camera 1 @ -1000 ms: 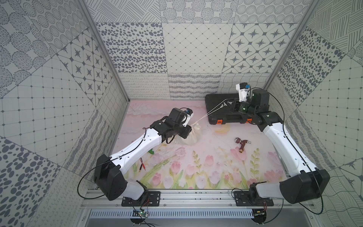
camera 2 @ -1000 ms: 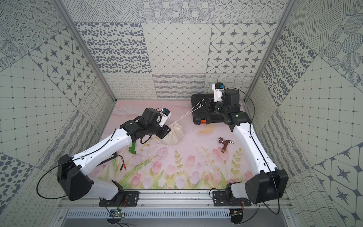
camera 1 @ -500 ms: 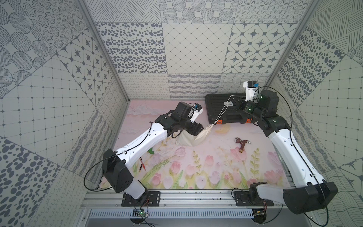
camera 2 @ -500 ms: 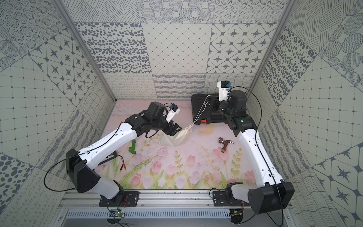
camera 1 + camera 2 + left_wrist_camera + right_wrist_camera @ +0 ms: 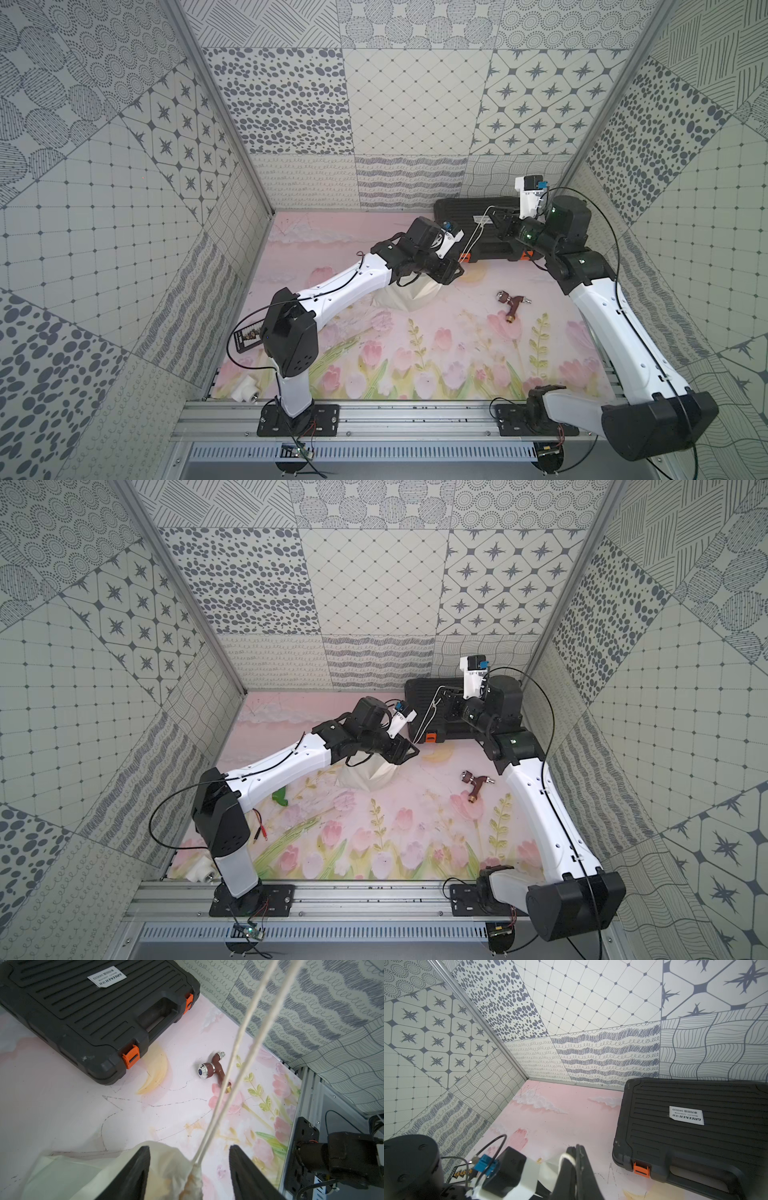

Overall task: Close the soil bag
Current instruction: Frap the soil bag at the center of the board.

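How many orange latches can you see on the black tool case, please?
2, both on the black tool case's front edge, flanking its handle: one latch nearest the soil bag, the second latch beyond the handle. None seems hidden.

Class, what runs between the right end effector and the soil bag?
Two drawstring cords, from the soil bag to the right end effector, seen best in the left wrist view.
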Controlling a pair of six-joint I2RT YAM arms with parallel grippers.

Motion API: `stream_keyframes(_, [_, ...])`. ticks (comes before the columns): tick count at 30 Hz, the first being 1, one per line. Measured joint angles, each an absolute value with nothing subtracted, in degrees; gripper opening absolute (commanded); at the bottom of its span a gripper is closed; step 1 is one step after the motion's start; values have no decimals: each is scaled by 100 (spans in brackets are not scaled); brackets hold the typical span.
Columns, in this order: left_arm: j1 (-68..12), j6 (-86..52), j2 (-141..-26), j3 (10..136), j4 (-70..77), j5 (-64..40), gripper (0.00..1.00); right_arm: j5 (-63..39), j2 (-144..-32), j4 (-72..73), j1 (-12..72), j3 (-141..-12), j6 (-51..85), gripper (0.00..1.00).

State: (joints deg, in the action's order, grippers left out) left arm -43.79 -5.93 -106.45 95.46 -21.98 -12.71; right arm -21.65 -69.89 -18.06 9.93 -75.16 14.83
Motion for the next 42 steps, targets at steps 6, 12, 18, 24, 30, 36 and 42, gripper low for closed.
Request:
stream_keyframes(6, [-4410,-740,-11061,9806,-1804,-1376,29,-2200,-6952,-1806,1004,-7467,1485,0])
stream_keyframes(12, [-4412,-777,-11144,9623,-1422,-1522,0,-2128,-6952,-1852,989,-7456,1455,0])
stream_keyframes(18, [-4414,-755,-10785,8696,-727,-1732,0,-2150,-6984,-2482,729,-7520,1470,0])
stream_keyframes(24, [-4427,-676,-10455,7926,-1,-1970,0,-2324,-7332,-3336,552,-8038,1514,0])
stream_keyframes(30, [-4464,-593,-10377,7358,572,-1984,1,-2403,-7666,-4217,517,-8560,1570,0])
stream_keyframes(36, [-4543,-576,-10455,7124,871,-1929,7,-2403,-7732,-4783,410,-8715,1662,0])
stream_keyframes(42, [-4602,-604,-10707,7210,915,-1695,15,-2276,-7745,-4987,322,-8766,1732,0])
